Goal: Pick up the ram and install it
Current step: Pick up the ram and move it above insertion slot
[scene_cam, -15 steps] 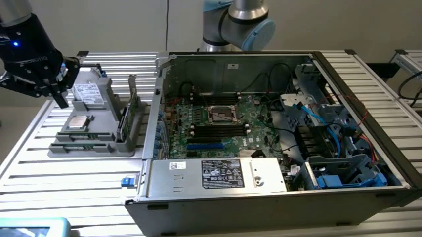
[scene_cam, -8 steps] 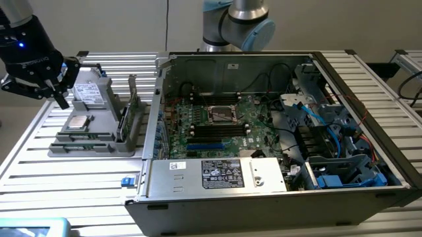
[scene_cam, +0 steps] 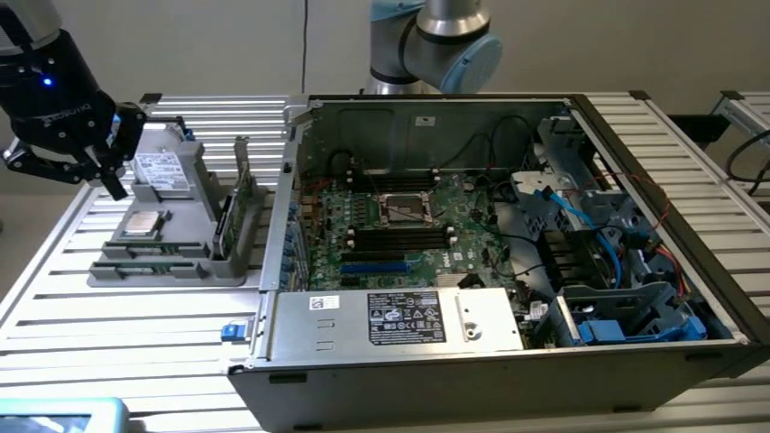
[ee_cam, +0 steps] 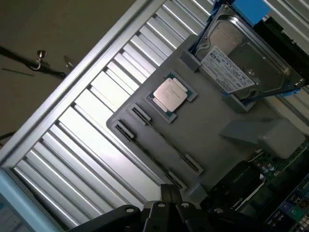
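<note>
My black gripper [scene_cam: 115,188] hangs over the left edge of the grey parts tray [scene_cam: 180,257], at the exterior view's left. Its fingers are shut with nothing between them. The ram [scene_cam: 247,207], two thin green sticks, stands on edge in holders along the tray's front side. It is a good hand-width from the gripper. In the wrist view the shut fingertips [ee_cam: 169,195] point down at the tray [ee_cam: 212,121], near the narrow slots [ee_cam: 161,140] that hold the ram.
On the tray lie a silver processor chip [scene_cam: 142,224] [ee_cam: 170,94] and a hard drive [scene_cam: 158,170] [ee_cam: 241,63]. The open computer case [scene_cam: 506,361] holds the motherboard with long black slots [scene_cam: 398,236], cables and a drive cage [scene_cam: 626,307] to the right. Ribbed aluminium table [scene_cam: 121,325] surrounds everything.
</note>
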`<state>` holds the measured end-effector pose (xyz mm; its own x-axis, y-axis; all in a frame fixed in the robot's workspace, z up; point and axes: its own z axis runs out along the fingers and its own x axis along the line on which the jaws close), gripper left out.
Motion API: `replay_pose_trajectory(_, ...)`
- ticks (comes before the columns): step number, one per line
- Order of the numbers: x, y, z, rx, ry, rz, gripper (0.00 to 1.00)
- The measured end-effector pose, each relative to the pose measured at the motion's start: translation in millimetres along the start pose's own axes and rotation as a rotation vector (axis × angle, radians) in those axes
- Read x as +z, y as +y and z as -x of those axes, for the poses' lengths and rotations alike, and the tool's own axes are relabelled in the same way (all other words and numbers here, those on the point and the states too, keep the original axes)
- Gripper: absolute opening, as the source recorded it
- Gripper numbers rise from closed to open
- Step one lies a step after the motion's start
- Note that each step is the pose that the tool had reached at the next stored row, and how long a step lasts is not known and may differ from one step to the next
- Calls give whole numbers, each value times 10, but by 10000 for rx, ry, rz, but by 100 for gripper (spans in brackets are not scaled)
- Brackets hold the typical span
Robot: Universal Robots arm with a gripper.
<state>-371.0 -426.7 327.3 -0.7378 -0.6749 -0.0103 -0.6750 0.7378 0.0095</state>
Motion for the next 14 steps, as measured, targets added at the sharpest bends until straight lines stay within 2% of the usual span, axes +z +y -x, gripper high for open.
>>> replay_pose_trajectory(14, 16, 0, 0, -2545, 19, 22, 11)
